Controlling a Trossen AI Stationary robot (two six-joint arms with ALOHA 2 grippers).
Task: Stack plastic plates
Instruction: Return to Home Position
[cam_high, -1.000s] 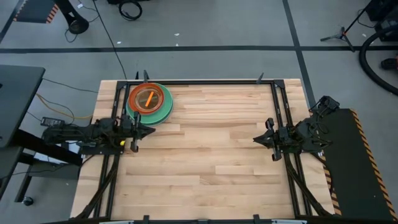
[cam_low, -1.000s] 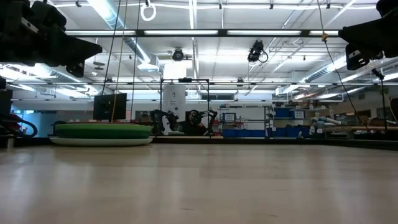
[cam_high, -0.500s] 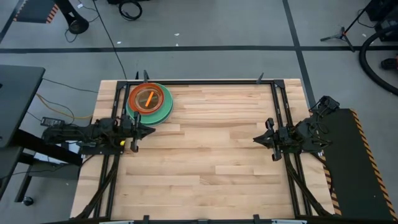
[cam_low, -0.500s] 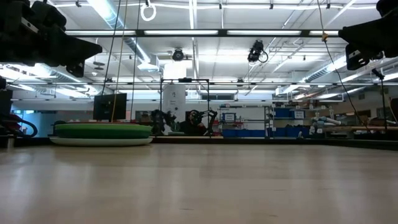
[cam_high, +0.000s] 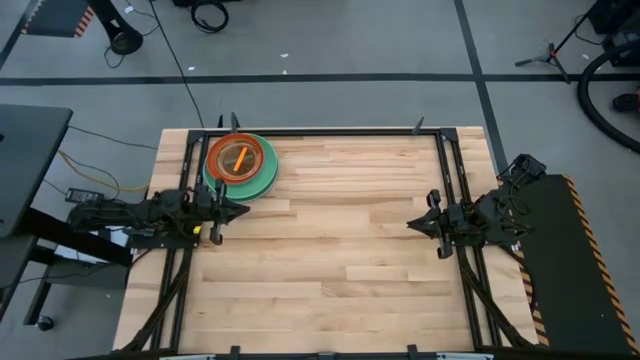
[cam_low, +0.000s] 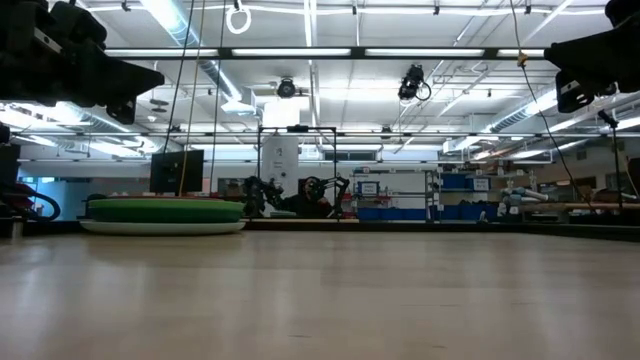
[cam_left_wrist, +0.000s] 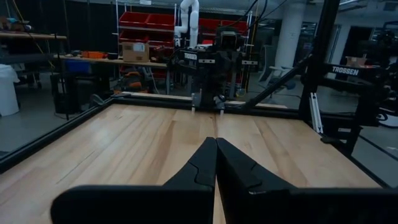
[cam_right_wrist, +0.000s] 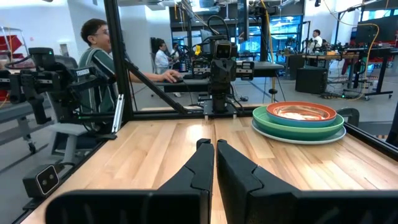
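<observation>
The plates form one stack (cam_high: 240, 164) at the table's far left corner: large pale and green plates below, a red-orange plate with a small orange bar on top. The stack rests flat on the wood and shows in the low view (cam_low: 163, 214) and the right wrist view (cam_right_wrist: 298, 122). My left gripper (cam_high: 243, 211) is shut, raised above the table's left side just near of the stack; its shut fingertips show in its wrist view (cam_left_wrist: 216, 142). My right gripper (cam_high: 410, 225) is shut at the table's right side (cam_right_wrist: 214, 144), far from the plates.
Bare wood fills the table's middle and near part (cam_high: 330, 270). A black metal frame (cam_high: 330, 131) runs along the far and side edges. People (cam_right_wrist: 99, 62) sit at desks beyond the table's left side.
</observation>
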